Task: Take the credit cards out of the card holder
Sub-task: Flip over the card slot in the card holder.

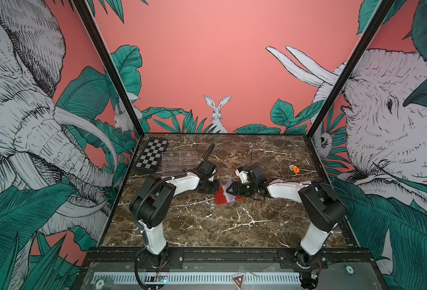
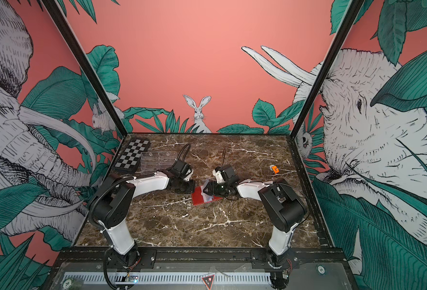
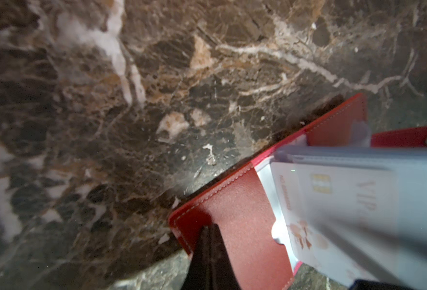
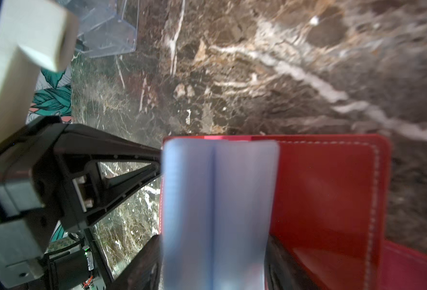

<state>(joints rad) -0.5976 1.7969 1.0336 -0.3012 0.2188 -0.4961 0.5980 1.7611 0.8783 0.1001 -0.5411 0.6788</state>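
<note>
The card holder [image 1: 222, 199] lay open mid-surface [image 1: 207, 226], red covers flat. Its pale blue sleeves [image 4: 217, 195] stood raised, between the right tool's open fingers. The left tool [image 3: 208, 229], pressed together, bore on one cover. One whitish credit card [image 3: 333, 200] showed through blurred plastic; we could not count others.

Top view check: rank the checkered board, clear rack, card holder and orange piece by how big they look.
In a top view, largest to smallest:
1. checkered board and clear rack: these look about alike and the rack is partly hidden, so I won't rank them.
2. card holder, partly covered.
3. orange piece, clearly smallest.
</note>
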